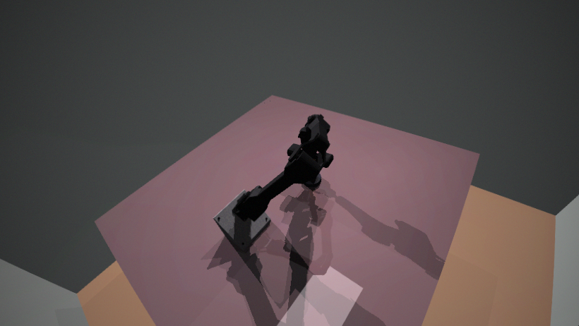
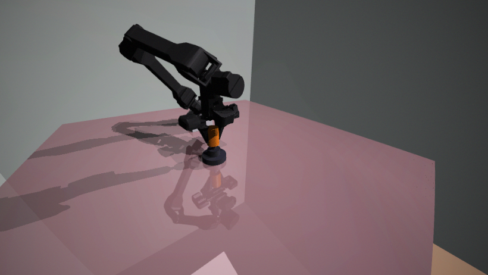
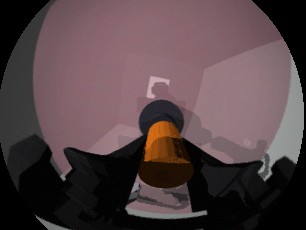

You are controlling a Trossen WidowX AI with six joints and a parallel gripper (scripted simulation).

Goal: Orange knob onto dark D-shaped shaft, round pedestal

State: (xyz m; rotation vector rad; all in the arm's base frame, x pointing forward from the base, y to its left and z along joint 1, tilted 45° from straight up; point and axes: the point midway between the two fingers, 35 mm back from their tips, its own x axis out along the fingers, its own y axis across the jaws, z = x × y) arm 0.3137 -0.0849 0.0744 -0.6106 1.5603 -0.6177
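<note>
The orange knob (image 2: 213,136) (image 3: 166,151) is upright between the fingertips of my gripper (image 2: 213,139) (image 3: 163,139), which is shut on it. The dark round pedestal (image 2: 214,159) (image 3: 159,111) stands directly below the knob. The knob's lower end is right above the pedestal's raised middle, very close to it. The shaft is hidden by the knob, and I cannot tell whether it is inside the hole. The flat sides do not show. In the top view the arm hides the knob, and only part of the pedestal (image 1: 311,185) shows.
The arm's grey base plate (image 1: 226,219) is bolted to the pink table top (image 1: 182,182) (image 2: 324,187), left of the pedestal in the top view. Shadows and reflections of the arm lie across the table. A bright patch (image 1: 340,287) shows near the bottom of that view.
</note>
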